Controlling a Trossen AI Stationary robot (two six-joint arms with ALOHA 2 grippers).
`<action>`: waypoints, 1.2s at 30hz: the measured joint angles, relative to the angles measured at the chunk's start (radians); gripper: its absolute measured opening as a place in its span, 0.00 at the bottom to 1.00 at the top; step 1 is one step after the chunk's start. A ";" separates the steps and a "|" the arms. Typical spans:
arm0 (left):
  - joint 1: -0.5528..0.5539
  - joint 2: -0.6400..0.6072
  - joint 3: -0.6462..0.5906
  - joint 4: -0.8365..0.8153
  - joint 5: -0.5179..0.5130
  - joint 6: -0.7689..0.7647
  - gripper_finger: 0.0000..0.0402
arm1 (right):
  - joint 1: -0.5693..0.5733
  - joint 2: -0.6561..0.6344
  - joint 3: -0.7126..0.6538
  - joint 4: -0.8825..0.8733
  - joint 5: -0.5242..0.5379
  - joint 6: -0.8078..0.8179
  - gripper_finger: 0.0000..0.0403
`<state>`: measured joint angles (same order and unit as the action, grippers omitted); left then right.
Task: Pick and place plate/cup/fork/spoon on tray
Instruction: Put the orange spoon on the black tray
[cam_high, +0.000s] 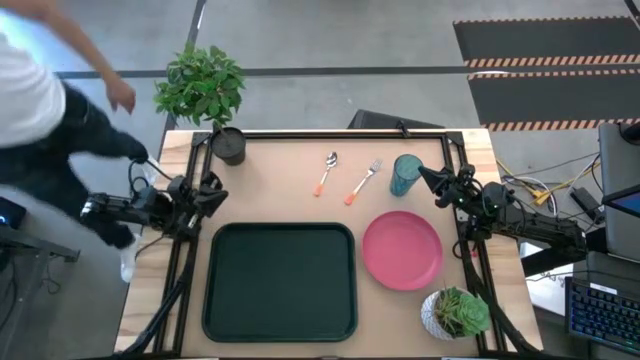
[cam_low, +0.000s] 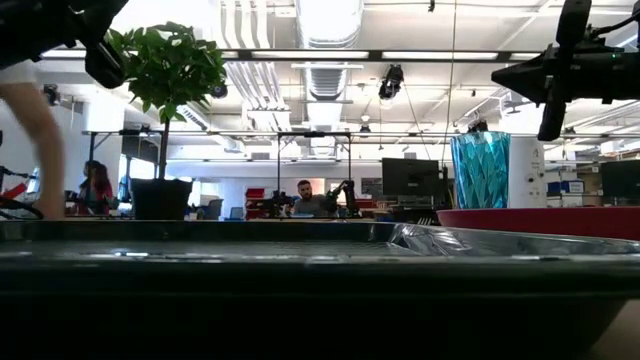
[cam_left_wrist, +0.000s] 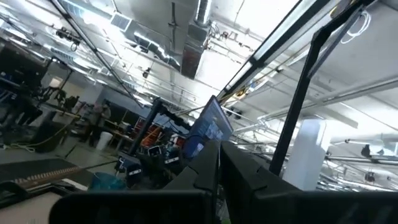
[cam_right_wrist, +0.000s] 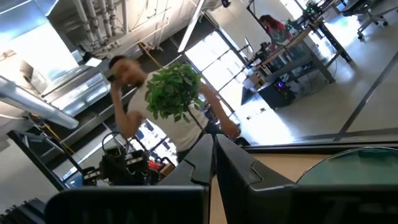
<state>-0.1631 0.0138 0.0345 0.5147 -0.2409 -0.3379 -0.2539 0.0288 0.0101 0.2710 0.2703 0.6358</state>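
Note:
The dark tray (cam_high: 280, 281) lies at the table's near middle. The pink plate (cam_high: 402, 250) lies flat to its right. The teal cup (cam_high: 405, 175) stands upright beyond the plate and shows in the low view (cam_low: 480, 170). The fork (cam_high: 363, 181) and the spoon (cam_high: 326, 172) lie flat at the far middle. My left gripper (cam_high: 218, 195) is shut and empty at the table's left edge, above the tray's far left corner. My right gripper (cam_high: 425, 176) is shut and empty, raised just right of the cup.
A dark pot (cam_high: 228, 146) with a leafy plant (cam_high: 200, 85) stands at the far left corner. A small succulent in a white pot (cam_high: 455, 313) stands at the near right. A person (cam_high: 45, 110) stands beyond the table's left side.

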 joint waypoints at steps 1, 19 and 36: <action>0.000 0.007 0.000 0.000 0.000 0.006 0.00 | 0.000 0.000 0.000 0.000 0.000 -0.001 0.02; 0.004 0.566 0.226 -0.115 -0.258 -0.095 0.18 | 0.000 0.000 0.075 0.053 -0.041 -0.006 0.02; 0.261 1.414 0.821 -0.401 0.069 -0.102 0.18 | 0.000 0.182 0.412 -0.168 -0.176 -0.090 0.02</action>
<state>0.0984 1.4282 0.8556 0.1134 -0.1719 -0.4399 -0.2535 0.2111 0.4216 0.1034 0.0940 0.5457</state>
